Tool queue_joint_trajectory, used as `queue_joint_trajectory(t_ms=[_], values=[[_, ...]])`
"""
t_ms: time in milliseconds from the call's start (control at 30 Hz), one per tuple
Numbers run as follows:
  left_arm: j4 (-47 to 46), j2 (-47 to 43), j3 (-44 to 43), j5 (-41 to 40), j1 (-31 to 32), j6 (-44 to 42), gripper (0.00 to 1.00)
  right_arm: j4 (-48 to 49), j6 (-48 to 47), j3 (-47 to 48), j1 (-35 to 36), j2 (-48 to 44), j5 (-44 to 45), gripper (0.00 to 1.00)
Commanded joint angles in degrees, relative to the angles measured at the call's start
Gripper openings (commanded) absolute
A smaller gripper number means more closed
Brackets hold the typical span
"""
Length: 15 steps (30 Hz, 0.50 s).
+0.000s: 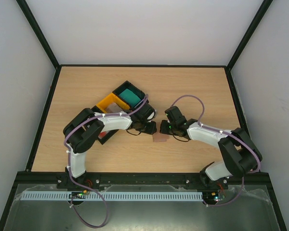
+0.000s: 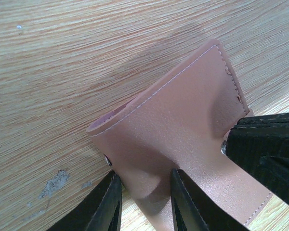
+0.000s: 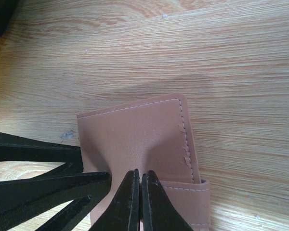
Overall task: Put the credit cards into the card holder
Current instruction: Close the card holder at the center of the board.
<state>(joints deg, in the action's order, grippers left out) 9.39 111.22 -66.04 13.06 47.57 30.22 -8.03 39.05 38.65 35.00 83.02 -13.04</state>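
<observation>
The pinkish-brown card holder [image 1: 160, 138] lies folded on the wooden table between the two grippers. In the left wrist view my left gripper [image 2: 144, 175] straddles the near-left edge of the card holder [image 2: 183, 120], its fingers apart with the leather between them. My right gripper [image 3: 140, 173] is shut, fingers together, with the tips pinching the card holder's strap. From above, the left gripper [image 1: 151, 129] and right gripper [image 1: 163, 129] almost meet. A teal object sits in a black tray behind the left arm.
A yellow tray [image 1: 111, 103] stands next to the black tray [image 1: 127, 86] at the back left of the grippers. Part of another dark tray [image 1: 103, 137] shows under the left arm. Black frame rails border the table.
</observation>
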Motion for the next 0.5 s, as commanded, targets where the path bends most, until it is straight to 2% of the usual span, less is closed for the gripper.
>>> queue_joint_trajectory(t_ms=[0,467], values=[[4.76,2.95,2.61,-2.7,-0.21,-0.1,0.3,2.8,0.5,-0.99,0.5,0.8,-2.25,0.02],[4.75,3.2,2.69,-2.86,-0.24,0.01,0.3,7.0,4.34,-5.33,0.68,0.34,-3.31,0.02]])
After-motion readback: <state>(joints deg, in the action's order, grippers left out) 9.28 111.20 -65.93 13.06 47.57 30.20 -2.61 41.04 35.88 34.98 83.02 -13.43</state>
